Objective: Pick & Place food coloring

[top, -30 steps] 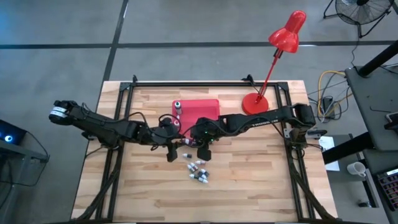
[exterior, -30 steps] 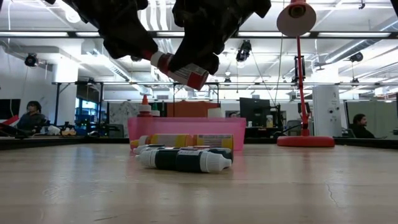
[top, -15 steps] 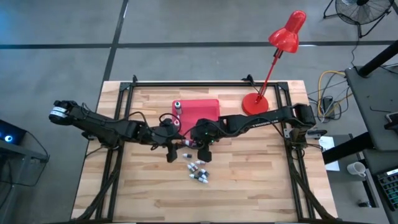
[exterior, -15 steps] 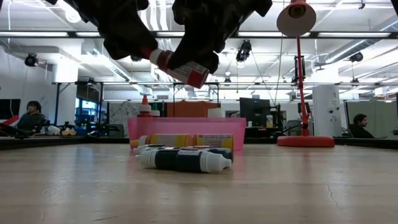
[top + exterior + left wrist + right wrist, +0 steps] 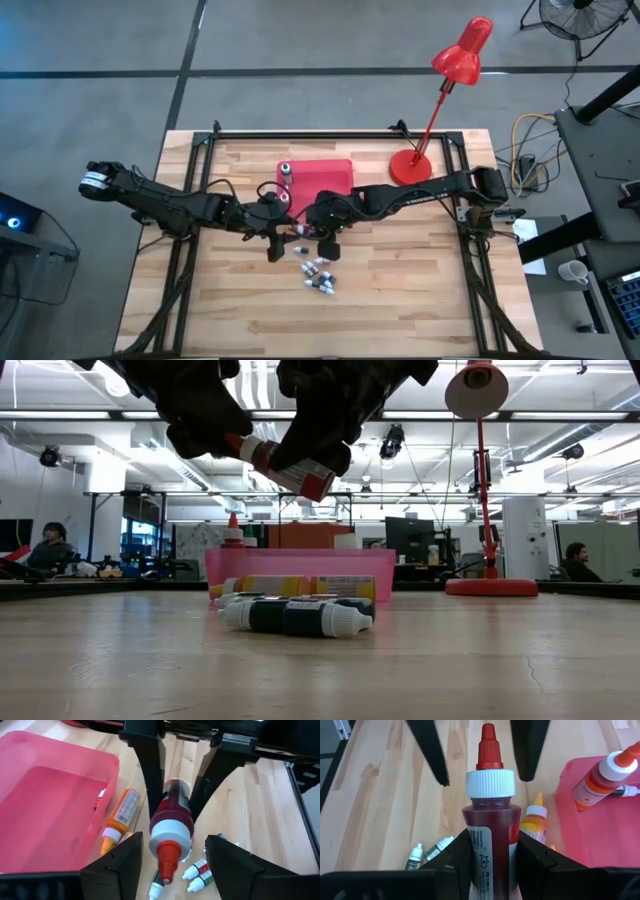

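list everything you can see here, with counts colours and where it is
dark red dropper bottle with white collar and red tip: one, held above the table by the right gripper
orange dropper bottle: one, upright in the tray
shallow pink-red plastic tray: one, table's far middle
yellow-orange bottles: two, lying beside the tray
small bottles on the wood: a loose cluster, white and dark, exact count unclear
red desk lamp: one, table's far right
wooden table: one, light slats
people: two, seated far behind
left gripper: open, fingers either side of the red bottle's tip
right gripper: shut on the bottle's body
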